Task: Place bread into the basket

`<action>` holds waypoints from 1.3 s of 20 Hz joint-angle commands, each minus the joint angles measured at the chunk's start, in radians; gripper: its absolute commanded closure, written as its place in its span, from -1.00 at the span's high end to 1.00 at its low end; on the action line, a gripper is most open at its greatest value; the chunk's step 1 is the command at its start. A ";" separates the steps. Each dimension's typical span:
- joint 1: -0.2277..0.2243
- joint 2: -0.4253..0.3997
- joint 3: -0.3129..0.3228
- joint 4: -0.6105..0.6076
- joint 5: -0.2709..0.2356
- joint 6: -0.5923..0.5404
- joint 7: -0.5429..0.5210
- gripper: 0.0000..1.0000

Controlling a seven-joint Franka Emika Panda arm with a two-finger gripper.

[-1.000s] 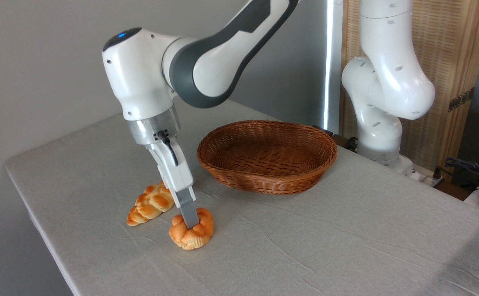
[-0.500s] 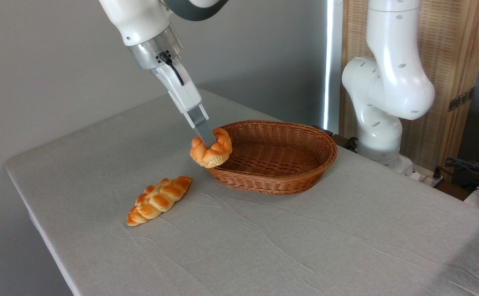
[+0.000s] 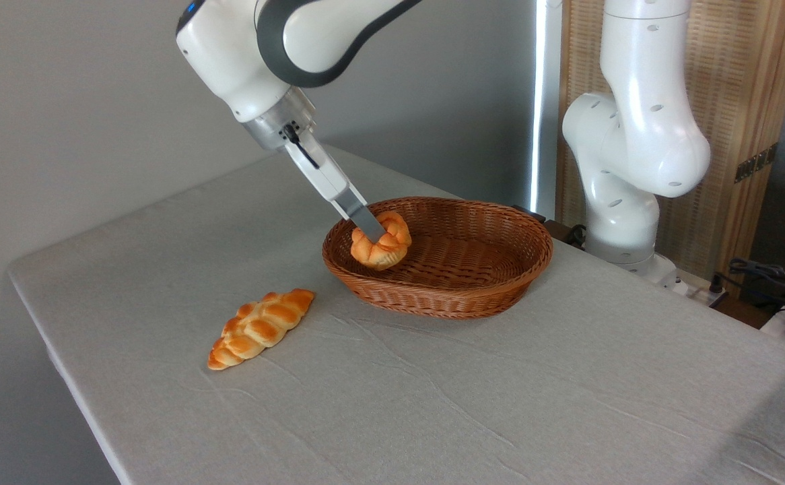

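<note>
Bread (image 3: 380,248) is held pinched in the gripper (image 3: 380,240), fingers clamped across its knotted top w/ pale base facing down, presumably so it can be set flat on the weave. It is hung inside the left end of the basket (image 3: 493,286), just within the rim; contact w/ the floor can't be told. Arm is tilted in from upper left, prob. to clear the rim; long braided loaf (image 3: 260,328) lies apart on the table (image 3: 567,404), untouched.
</note>
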 commanded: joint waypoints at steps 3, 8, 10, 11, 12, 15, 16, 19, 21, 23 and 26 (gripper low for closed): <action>0.000 -0.020 -0.004 -0.017 -0.045 0.000 -0.008 1.00; 0.018 -0.041 0.021 0.021 -0.085 0.007 -0.007 1.00; 0.038 -0.069 0.077 0.074 -0.116 0.009 -0.002 1.00; 0.053 -0.083 0.102 0.108 -0.117 0.019 0.004 1.00; 0.073 -0.083 0.131 0.151 -0.117 0.032 0.004 1.00; 0.139 -0.078 0.177 0.256 -0.117 0.107 0.007 1.00; 0.153 -0.078 0.180 0.260 -0.107 0.148 0.007 1.00; 0.162 -0.072 0.182 0.263 -0.102 0.223 0.010 1.00; 0.162 -0.065 0.180 0.265 -0.102 0.222 0.019 1.00; 0.162 -0.034 0.180 0.304 -0.102 0.204 0.012 1.00; 0.162 0.001 0.180 0.375 -0.090 0.128 0.012 1.00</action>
